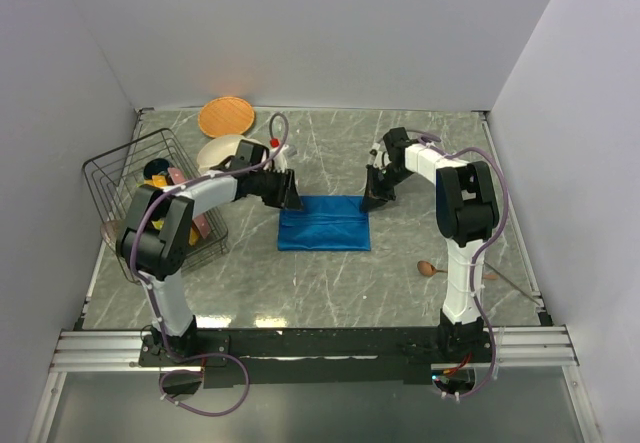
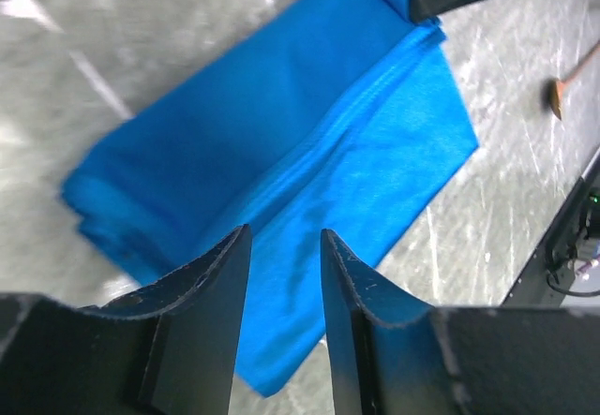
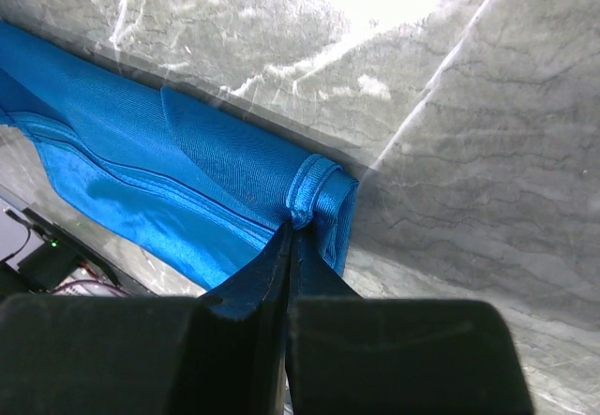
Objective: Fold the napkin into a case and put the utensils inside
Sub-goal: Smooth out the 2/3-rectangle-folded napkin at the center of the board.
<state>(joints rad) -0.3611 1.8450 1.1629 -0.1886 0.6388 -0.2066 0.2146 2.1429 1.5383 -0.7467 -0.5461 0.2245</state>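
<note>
The blue napkin [image 1: 323,225] lies folded into a layered rectangle on the marble table, with a lighter lower layer sticking out toward the front [image 2: 394,153]. My left gripper [image 1: 293,203] hovers over the napkin's far left corner, open [image 2: 286,237], with only cloth seen between its fingers. My right gripper [image 1: 372,201] is at the far right corner, shut [image 3: 291,232] on the napkin's [image 3: 187,153] rolled hem. A wooden spoon [image 1: 432,269] lies on the table to the right, apart from the cloth, and its bowl shows in the left wrist view [image 2: 560,95].
A wire basket [image 1: 140,178] holding colourful items stands at the left. An orange plate [image 1: 225,116] and a white plate [image 1: 222,153] sit at the back left behind the left arm. White walls enclose the table on three sides.
</note>
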